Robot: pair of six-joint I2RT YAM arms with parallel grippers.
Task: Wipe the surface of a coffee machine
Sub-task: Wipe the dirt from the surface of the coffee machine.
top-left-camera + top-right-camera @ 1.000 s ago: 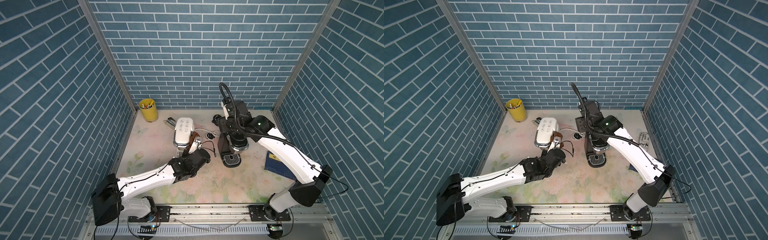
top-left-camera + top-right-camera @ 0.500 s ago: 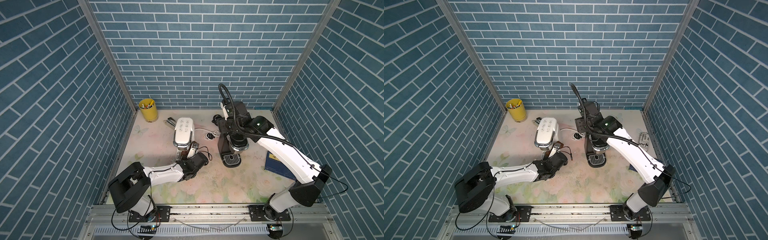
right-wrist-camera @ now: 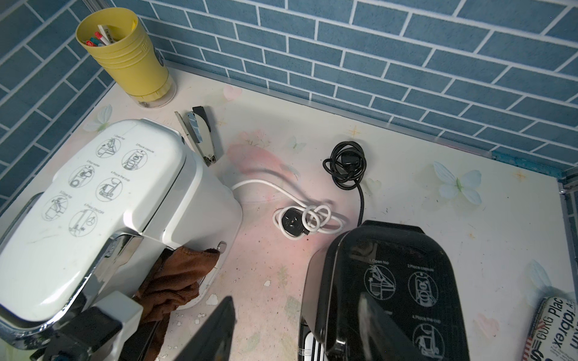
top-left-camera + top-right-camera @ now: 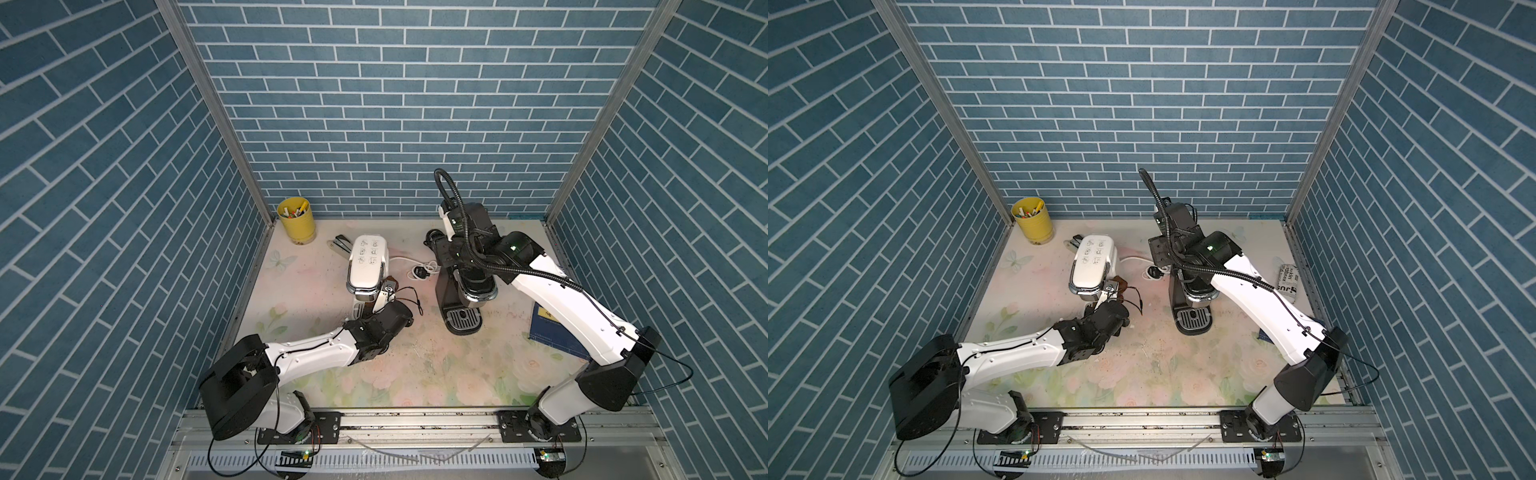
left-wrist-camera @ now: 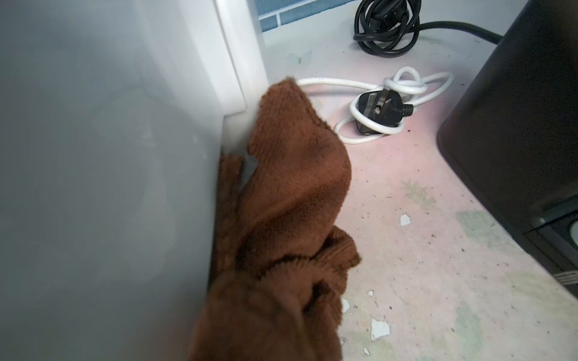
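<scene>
- The left gripper (image 4: 384, 291) is clamping a brown cloth (image 5: 291, 193). Its jaws are sitting together on the fabric, which is hiding them in the left wrist view.
- The cloth is pressing against the side wall of the white coffee machine (image 4: 365, 266), on the side facing the black coffee machine (image 4: 461, 291), just beneath the chrome-trimmed head.
- The white machine is standing toward the back left of the floral tabletop (image 4: 415, 374), with a stapler (image 3: 200, 134) just behind it and a yellow pen cup (image 4: 296, 220) in the corner.
- The right gripper (image 3: 295, 300) is hovering over the black machine's lid with its fingers standing apart. Whether one is touching the lid cannot be told, as that finger is showing blurred.
- A white cable with a black plug (image 5: 378, 109) is lying between the two machines, and a coiled black cable (image 5: 386, 28) is lying behind it.
</scene>
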